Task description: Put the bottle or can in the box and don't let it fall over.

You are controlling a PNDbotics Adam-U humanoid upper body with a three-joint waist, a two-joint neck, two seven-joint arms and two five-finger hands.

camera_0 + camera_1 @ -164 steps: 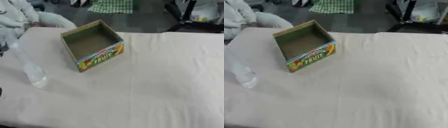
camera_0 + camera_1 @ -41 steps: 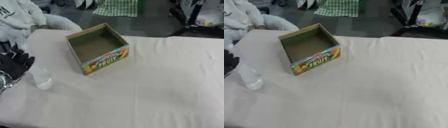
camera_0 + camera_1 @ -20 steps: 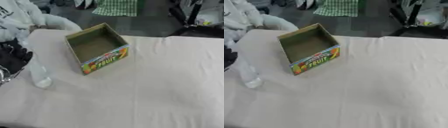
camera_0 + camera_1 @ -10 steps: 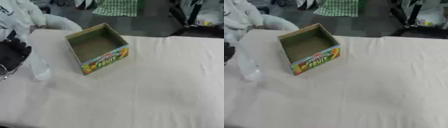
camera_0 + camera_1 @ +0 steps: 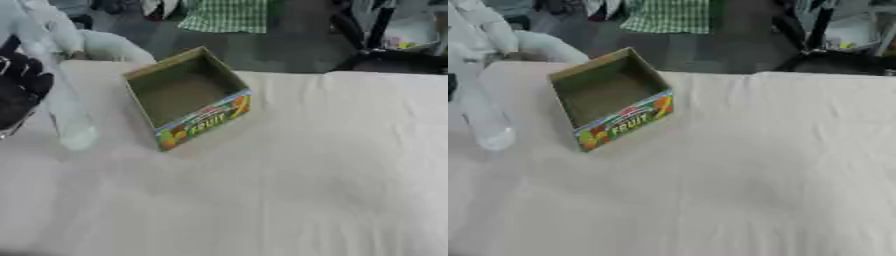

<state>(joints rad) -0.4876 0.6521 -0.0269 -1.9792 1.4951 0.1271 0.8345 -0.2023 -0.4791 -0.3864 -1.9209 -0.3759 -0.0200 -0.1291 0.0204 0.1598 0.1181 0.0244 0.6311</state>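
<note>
Left hand on the clear bottle at the worktop's left edge.

The black left hand [image 5: 19,87] has its fingers curled round the upper part of a clear, pale bottle [image 5: 68,114], which stands tilted, its base low and toward the box, blurred. Whether the base touches the white cloth of the worktop [image 5: 289,170] I cannot tell. Just beside it, to the right, sits the open box [image 5: 185,97], empty inside, with a colourful fruit-print panel facing the camera. The right hand shows in neither view.
</note>
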